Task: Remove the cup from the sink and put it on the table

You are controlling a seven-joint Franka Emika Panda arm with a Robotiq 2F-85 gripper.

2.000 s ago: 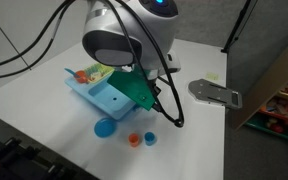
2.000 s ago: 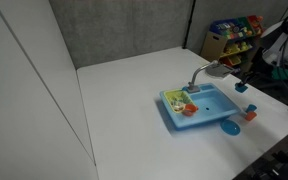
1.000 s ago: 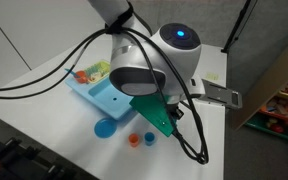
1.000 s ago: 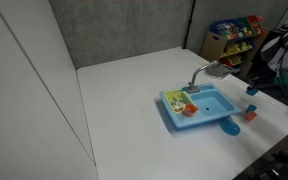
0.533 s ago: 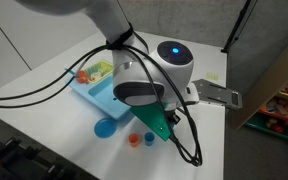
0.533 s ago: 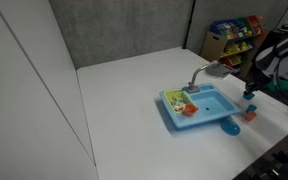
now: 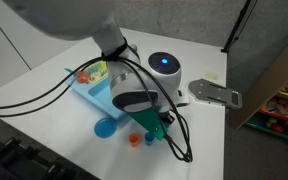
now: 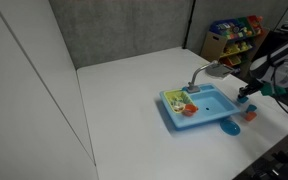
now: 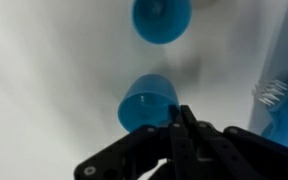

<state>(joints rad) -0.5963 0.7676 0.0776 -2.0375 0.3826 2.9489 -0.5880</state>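
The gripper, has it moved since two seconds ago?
Yes. The gripper, shut on the cup, has dropped toward the table beside the sink.

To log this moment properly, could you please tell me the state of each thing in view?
cup: out of the sink, upright over the table; touchdown unclear.
gripper: shut on the cup's rim.
sink: toy pieces lie in its side tray.
blue plate: flat on the table beside the sink.
orange cup: on the table, not held.
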